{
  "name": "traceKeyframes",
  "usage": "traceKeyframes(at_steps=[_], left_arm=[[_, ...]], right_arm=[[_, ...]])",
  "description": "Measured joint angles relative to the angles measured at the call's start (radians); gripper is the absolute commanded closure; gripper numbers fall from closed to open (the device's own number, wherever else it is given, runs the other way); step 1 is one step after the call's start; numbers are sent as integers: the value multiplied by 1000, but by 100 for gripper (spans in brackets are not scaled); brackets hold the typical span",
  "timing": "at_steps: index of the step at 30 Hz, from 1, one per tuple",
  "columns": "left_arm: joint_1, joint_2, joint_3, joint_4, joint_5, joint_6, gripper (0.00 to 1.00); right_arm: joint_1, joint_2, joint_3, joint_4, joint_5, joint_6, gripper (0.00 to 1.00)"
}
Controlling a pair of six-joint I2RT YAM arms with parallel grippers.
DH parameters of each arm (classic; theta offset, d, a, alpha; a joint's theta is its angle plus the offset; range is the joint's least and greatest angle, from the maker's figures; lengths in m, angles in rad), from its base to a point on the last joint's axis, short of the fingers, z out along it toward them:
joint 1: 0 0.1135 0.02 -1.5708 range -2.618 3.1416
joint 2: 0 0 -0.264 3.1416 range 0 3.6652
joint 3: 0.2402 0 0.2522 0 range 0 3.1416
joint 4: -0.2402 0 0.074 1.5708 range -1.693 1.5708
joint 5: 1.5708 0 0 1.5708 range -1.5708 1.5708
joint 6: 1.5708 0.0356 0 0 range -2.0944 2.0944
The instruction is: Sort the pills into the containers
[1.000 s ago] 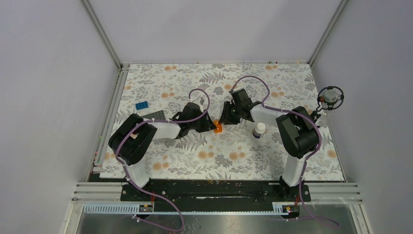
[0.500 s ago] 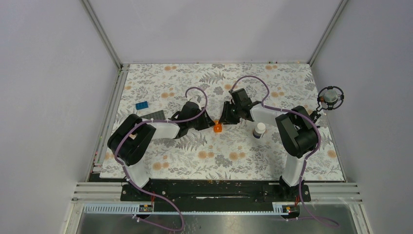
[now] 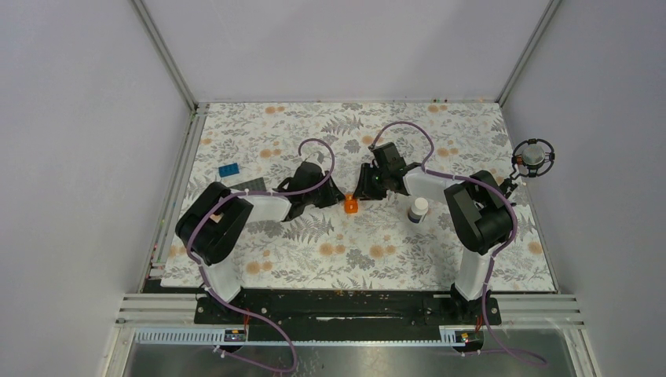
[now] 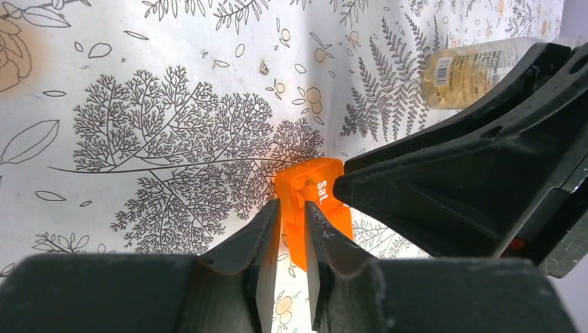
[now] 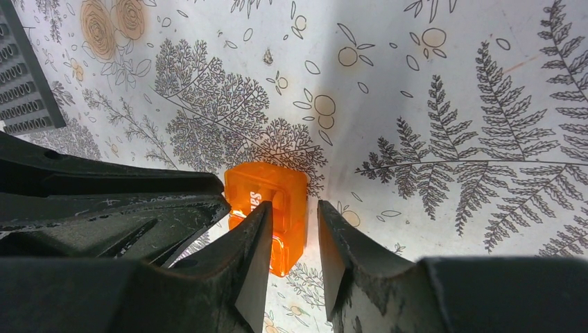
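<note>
The left gripper point(image 4: 292, 211) is all but closed. Its two fingertips nip a thin orange edge of the orange hinged-lid box point(image 4: 308, 182). From the left wrist view this may be the lid's rim, though I cannot tell lid from wall. The box sits on the floral table cloth point(image 3: 393, 251) near the middle of the table, with white lettering on the face turned toward the left wrist camera.

The right gripper point(image 5: 295, 222) meets the same box from the opposite side with its jaws partly apart. One finger point(image 5: 253, 243) lies over the box's near corner. The other finger stands just beside the box, with a sliver of cloth showing between them, so this claw has no clamp on it.

From above, the left arm reaches from its base at the near left. Its forearm is stretched low across the cloth toward the centre. The right arm rises from the near right, folds at the elbow and reaches back left, with the wrist tipped down onto the box. The two claws meet nose to nose.

The white-and-dark bottle point(image 3: 418, 210) stands upright just right of the right wrist. The clear tan bottle point(image 4: 471, 69) lies on its side beyond the box. The dark grey studded plate point(image 5: 24, 90) and the blue brick point(image 3: 229, 170) lie off to the left.
</note>
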Motion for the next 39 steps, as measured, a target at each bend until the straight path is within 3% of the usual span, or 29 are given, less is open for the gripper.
traceKeyframes(at_steps=[8, 19, 25, 36, 39], left_arm=[[0, 34, 30, 3, 3, 2, 91], [-7, 36, 24, 23, -6, 24, 94], [-8, 43, 10, 58, -8, 3, 100], [-13, 52, 0, 76, -43, -80, 100], [-16, 43, -3, 74, -52, -87, 91]], right_arm=[[0, 0, 0, 0, -8, -10, 65], [0, 3, 0, 1, -23, -17, 67], [0, 6, 0, 0, -23, -17, 69], [21, 10, 39, -61, 32, -22, 69], [24, 11, 46, -69, 41, -23, 66]])
